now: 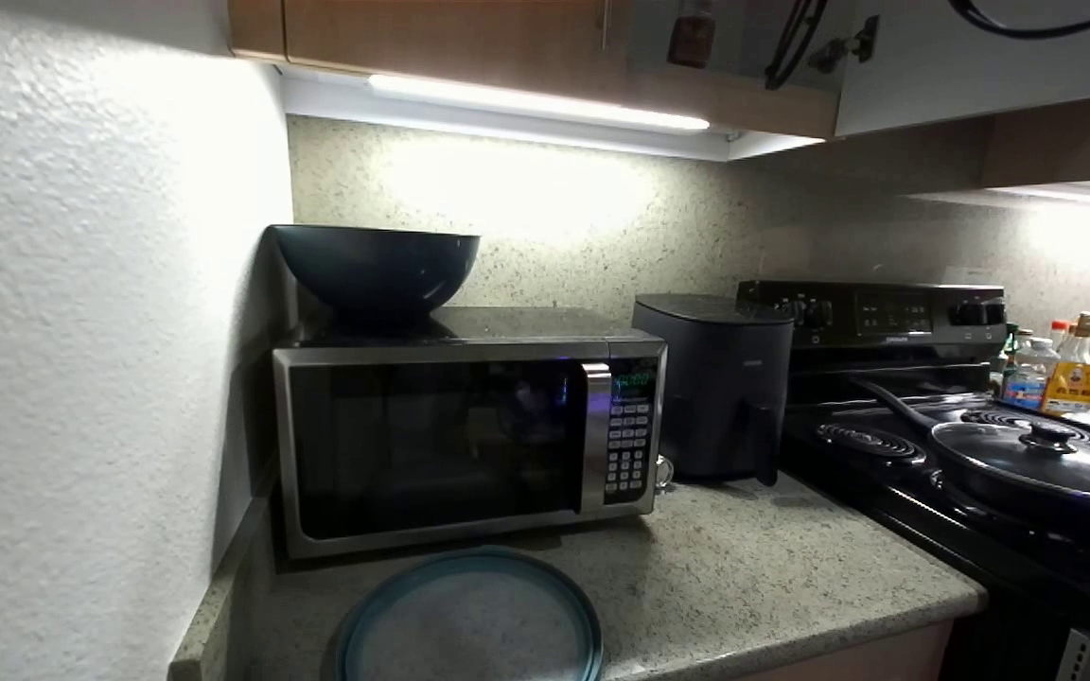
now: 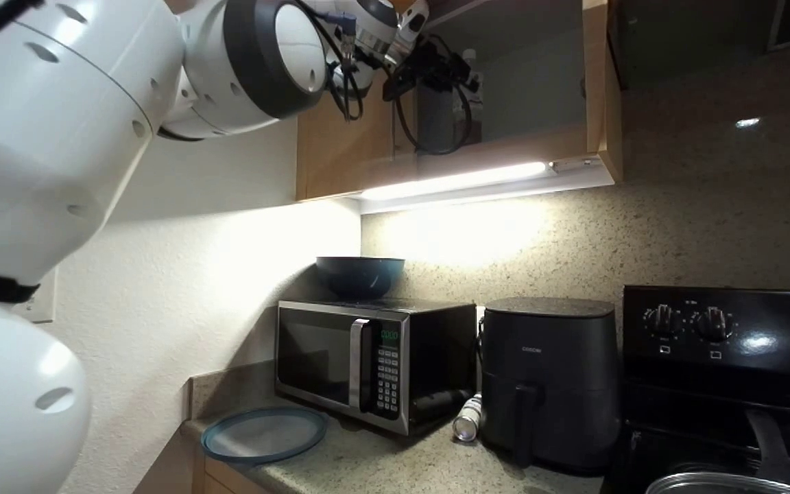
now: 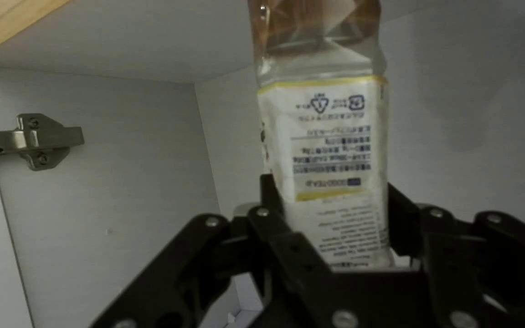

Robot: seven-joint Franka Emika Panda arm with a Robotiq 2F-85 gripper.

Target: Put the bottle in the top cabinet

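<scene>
The bottle [image 3: 326,136], clear with a white label and amber-brown liquid, is between the two black fingers of my gripper [image 3: 330,182] in the wrist view. Both fingers touch its sides, so the gripper is shut on it. The top cabinet [image 1: 450,38] is brown wood with a lit strip underneath; it also shows in an exterior view [image 2: 347,151]. Its right section is open. The bottle stands upright at this opening in both exterior views [image 1: 693,38] [image 2: 475,103]. My gripper [image 2: 453,75] partly covers it there. I cannot tell whether the bottle's base touches the cabinet floor.
An open cabinet door [image 1: 980,76] swings out at the right, with a metal hinge [image 3: 48,139]. A black cable [image 2: 467,123] loops below the gripper. Below are a dark bowl [image 1: 375,270], a microwave [image 1: 450,445], an air fryer [image 1: 715,388] and a stove [image 1: 886,317].
</scene>
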